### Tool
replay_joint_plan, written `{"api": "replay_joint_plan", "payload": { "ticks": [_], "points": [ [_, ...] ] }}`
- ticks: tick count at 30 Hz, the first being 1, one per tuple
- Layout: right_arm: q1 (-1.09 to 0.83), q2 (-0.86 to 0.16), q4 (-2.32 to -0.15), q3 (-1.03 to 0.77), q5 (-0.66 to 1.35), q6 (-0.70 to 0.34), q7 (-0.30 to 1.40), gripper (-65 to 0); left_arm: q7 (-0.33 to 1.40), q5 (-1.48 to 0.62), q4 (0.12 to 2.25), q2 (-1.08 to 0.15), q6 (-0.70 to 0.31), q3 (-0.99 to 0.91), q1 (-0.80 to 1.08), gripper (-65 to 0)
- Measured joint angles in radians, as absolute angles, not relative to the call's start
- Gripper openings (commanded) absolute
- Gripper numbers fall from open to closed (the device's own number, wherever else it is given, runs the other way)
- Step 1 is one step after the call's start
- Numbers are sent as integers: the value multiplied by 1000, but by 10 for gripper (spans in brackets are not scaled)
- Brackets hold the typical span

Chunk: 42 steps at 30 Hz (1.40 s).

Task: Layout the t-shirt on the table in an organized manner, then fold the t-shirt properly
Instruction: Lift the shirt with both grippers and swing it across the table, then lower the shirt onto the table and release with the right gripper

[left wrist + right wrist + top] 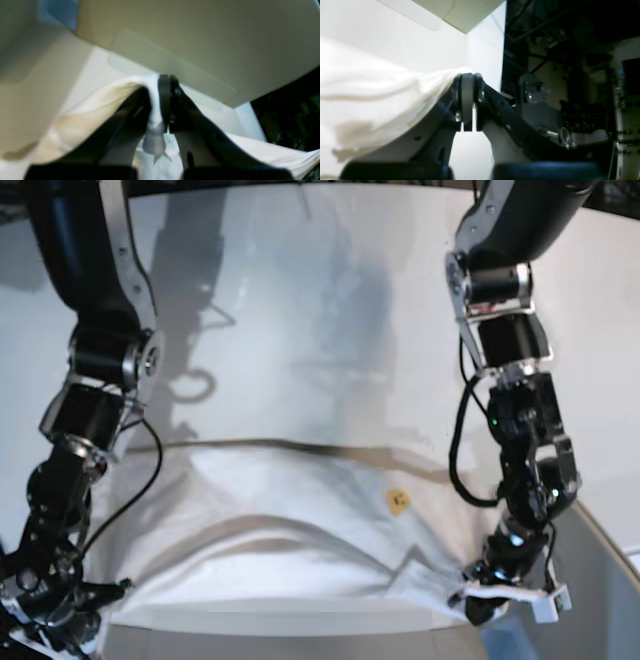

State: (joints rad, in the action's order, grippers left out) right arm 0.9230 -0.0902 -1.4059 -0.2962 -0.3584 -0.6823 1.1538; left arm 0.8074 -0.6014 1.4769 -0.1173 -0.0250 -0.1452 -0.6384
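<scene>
The white t-shirt [300, 520] hangs stretched between my two grippers, high over the white table [300, 330], its middle sagging in soft folds. A small orange mark [398, 500] shows on its face. On the right of the base view my left gripper [478, 595] is shut on a bunched edge of the cloth. The left wrist view shows that gripper [167, 80] shut, with the t-shirt [155, 110] pinched beside one finger. My right gripper [468, 77] is shut, and the t-shirt [382, 95] runs from its jaws off to the left. In the base view it sits at the bottom left [60, 625].
A grey box's straight rim [612, 545] runs just right of my left arm, with a bluish patch inside the box. Both arms' shadows fall across the far tabletop. A dark, cluttered room [570, 87] lies behind the right gripper.
</scene>
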Motion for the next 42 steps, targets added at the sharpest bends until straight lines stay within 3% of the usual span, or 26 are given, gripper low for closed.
{"api": "replay_joint_plan", "payload": {
  "ticks": [9,12,15,20,25,30,35,42],
  "points": [
    [1243,-101,-853,-332,-270,-682,832,-650,810,-599,1105,-265,-22,-167,-1005,-650],
    [1291,-142,-798,-386,-149,-682,799,-650,820,-603,1137,-299,-22,-171,-1109,-650],
    [1259,-200,-810,-400,-112,-682,906,-650,871,-631,1304,-327,-46,-215,-1111,-650],
    [1239,-247,-980,-396,-18,-682,1031,-650,987,-633,1457,-331,-28,-310,-898,-650],
    [1224,-308,-1232,-371,101,-682,1088,-650,1000,-842,1599,-322,-38,-398,-637,-650],
    [966,-393,-1346,-329,155,-682,1250,-650,970,-888,1719,-322,-25,-440,-400,-650],
    [710,-379,-1530,-321,258,-682,1243,-650,985,-888,1845,-290,-30,-440,-165,-650],
    [364,-355,-1761,-493,278,-682,1329,-650,976,-889,1890,-274,-29,-440,54,-650]
  ]
}}
